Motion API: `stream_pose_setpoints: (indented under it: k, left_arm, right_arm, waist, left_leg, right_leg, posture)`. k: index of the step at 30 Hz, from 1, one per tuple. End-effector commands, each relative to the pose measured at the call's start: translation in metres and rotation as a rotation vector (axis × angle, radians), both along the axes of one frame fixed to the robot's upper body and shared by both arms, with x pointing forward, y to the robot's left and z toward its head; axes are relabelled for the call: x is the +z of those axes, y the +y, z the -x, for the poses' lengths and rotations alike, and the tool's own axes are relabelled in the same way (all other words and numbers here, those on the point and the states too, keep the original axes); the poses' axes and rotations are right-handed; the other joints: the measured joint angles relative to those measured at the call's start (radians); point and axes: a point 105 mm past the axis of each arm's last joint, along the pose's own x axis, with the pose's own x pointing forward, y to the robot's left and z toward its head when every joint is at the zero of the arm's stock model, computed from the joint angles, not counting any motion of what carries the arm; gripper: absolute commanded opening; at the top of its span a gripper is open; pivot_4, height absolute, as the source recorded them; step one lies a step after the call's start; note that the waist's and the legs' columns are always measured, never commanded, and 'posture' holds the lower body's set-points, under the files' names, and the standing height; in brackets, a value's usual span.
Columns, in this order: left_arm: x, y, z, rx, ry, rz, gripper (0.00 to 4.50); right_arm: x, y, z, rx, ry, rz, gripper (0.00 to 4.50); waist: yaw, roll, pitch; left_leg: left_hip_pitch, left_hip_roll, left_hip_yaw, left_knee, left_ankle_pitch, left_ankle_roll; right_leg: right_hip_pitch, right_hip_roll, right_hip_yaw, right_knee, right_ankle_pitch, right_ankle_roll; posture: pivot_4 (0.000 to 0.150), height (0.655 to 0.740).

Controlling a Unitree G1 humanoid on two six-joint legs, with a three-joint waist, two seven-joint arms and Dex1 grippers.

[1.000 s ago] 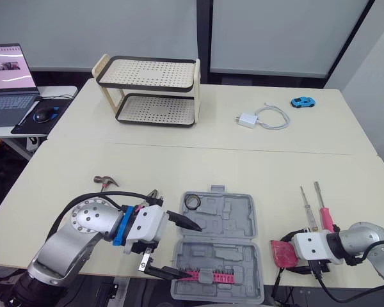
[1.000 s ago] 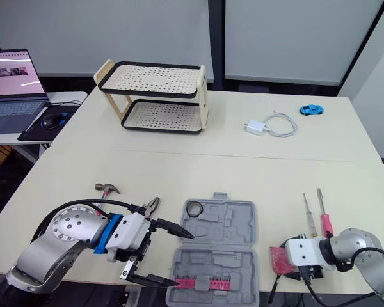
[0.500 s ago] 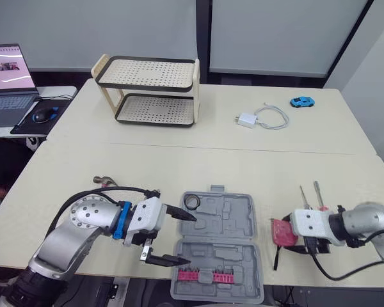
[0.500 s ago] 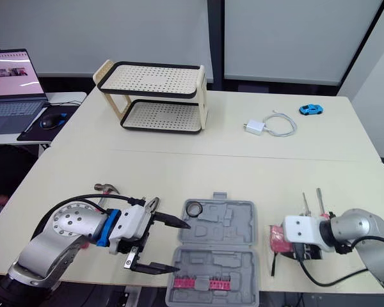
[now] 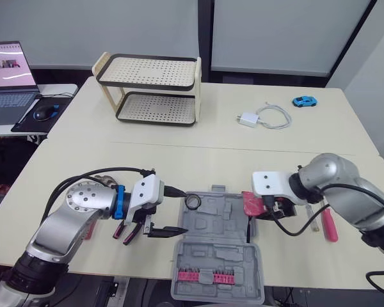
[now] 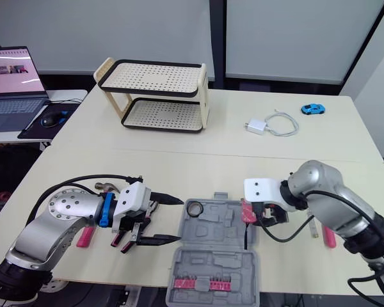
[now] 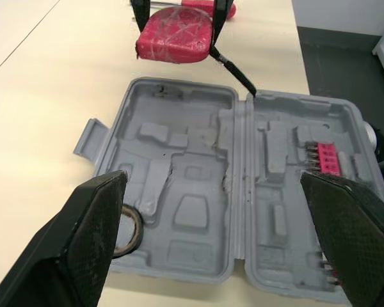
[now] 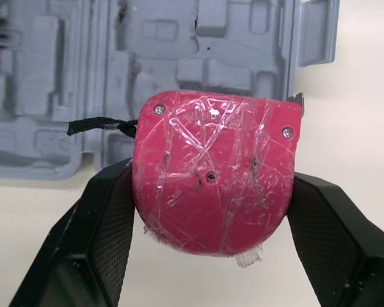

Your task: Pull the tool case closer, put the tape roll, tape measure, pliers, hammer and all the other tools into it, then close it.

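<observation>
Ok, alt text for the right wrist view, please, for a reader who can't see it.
The right end effector grips the red tape measure between its black fingers, with the open grey tool case lying beyond on the pale table. A black strap trails from the tape measure.

The hammer [image 6: 107, 186] is mostly hidden behind the left arm [image 6: 67, 214], just its head and the end of its handle showing; that arm covers the head of the pliers [image 5: 128, 234] too. The right arm [image 5: 333, 179] hides most of the tape measure [image 5: 250, 204] and the shafts of the screwdrivers [image 5: 329, 225]. The laptop [image 5: 3, 77] is cut off at the edge.
</observation>
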Motion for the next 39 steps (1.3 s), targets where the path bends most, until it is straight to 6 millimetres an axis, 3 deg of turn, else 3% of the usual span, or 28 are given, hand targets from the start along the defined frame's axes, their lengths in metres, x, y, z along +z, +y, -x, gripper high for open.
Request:
stream_pose_setpoints:
  k: [1,17,30,34,39]
  left_arm:
    - [0.005,-0.005,-0.003,-0.013,-0.047,-0.004,4.50]
    - [-0.003,-0.016,0.000,-0.038,-0.056,-0.021,4.50]
    - [-0.012,-0.012,0.004,-0.042,-0.050,-0.022,4.50]
    - [-0.012,-0.013,0.004,-0.042,-0.050,-0.019,4.50]
    - [-0.012,-0.013,0.004,-0.038,-0.048,-0.013,4.50]
  right_arm:
    - [-0.002,0.004,-0.008,0.019,-0.014,0.047,3.17]
    - [-0.032,0.021,-0.023,0.041,0.008,0.118,3.17]
    - [-0.035,0.028,-0.030,0.052,-0.012,0.120,3.17]
    - [-0.029,0.029,-0.031,0.056,-0.022,0.111,4.45]
    - [-0.015,0.034,-0.029,0.071,-0.031,0.069,4.45]
  waist:
    - [0.000,0.000,0.000]
    - [-0.002,0.000,0.000]
    - [-0.003,0.000,0.000]
    - [-0.004,0.000,0.000]
    - [-0.004,0.000,0.000]
  left_leg:
    - [0.000,0.000,0.000,0.000,0.000,0.000]
    - [-0.001,0.000,-0.001,0.000,0.000,0.000]
    - [-0.001,0.000,-0.001,0.000,0.000,0.000]
    - [-0.001,0.000,-0.001,0.000,0.000,0.000]
    - [-0.001,0.000,-0.001,0.000,0.000,0.000]
  right_leg:
    - [-0.001,0.000,0.000,0.000,0.000,0.000]
    - [-0.003,0.000,0.000,0.003,0.000,-0.001]
    - [-0.003,0.000,0.000,0.003,0.000,-0.001]
    - [-0.003,0.000,0.000,0.004,0.000,-0.001]
    - [-0.003,0.000,0.000,0.005,0.000,-0.001]
  posture:
    - [0.150,0.7350]
    - [0.150,0.7350]
    - [0.150,0.7350]
    - [0.150,0.7350]
    - [0.150,0.7350]
